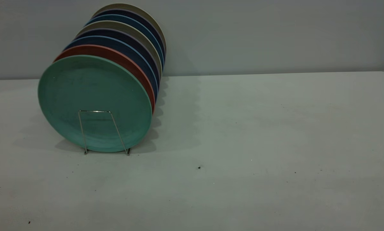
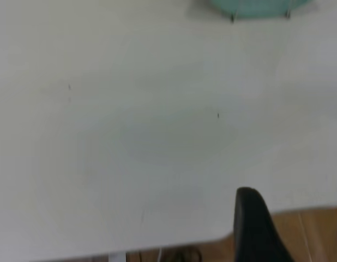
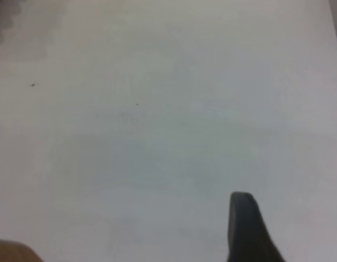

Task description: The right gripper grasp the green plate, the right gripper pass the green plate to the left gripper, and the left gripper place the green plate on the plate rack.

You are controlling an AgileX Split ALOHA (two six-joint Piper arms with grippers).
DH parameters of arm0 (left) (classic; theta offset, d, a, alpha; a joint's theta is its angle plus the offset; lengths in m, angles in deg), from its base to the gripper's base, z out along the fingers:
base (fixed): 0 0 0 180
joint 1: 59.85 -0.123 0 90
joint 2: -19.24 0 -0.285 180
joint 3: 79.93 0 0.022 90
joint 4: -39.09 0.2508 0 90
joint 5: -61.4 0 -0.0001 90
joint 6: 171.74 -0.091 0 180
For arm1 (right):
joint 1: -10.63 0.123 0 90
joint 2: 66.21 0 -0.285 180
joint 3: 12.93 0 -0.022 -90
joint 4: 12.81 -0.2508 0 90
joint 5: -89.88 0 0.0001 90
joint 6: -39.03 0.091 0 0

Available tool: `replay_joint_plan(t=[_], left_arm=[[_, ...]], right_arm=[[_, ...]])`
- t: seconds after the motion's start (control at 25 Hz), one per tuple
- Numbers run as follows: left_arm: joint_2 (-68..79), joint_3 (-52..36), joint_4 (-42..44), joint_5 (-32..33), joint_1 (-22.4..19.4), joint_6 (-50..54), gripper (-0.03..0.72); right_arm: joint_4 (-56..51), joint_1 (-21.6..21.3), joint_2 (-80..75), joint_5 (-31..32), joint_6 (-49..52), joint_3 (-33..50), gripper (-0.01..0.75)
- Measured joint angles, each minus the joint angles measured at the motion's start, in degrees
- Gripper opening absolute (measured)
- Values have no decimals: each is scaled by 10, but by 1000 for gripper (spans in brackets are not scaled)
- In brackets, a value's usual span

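Plate racked, grippers barely visible

I see the green plate upright at the front of the plate rack — other plates hidden behind. Left gripper and right gripper are cropped; both are partly open.

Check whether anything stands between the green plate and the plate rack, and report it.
Nothing visible does. The green plate already stands upright in the plate rack, foremost in the row, in front of the salmon plate. Only bare table lies toward the left gripper and right gripper.
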Motion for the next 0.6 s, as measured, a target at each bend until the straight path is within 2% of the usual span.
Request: replay_joint_plan(t=[0.6], left_arm=[[-26,0,0,4,0,1,403]], right_arm=[[0,0,0,0,0,0,417]])
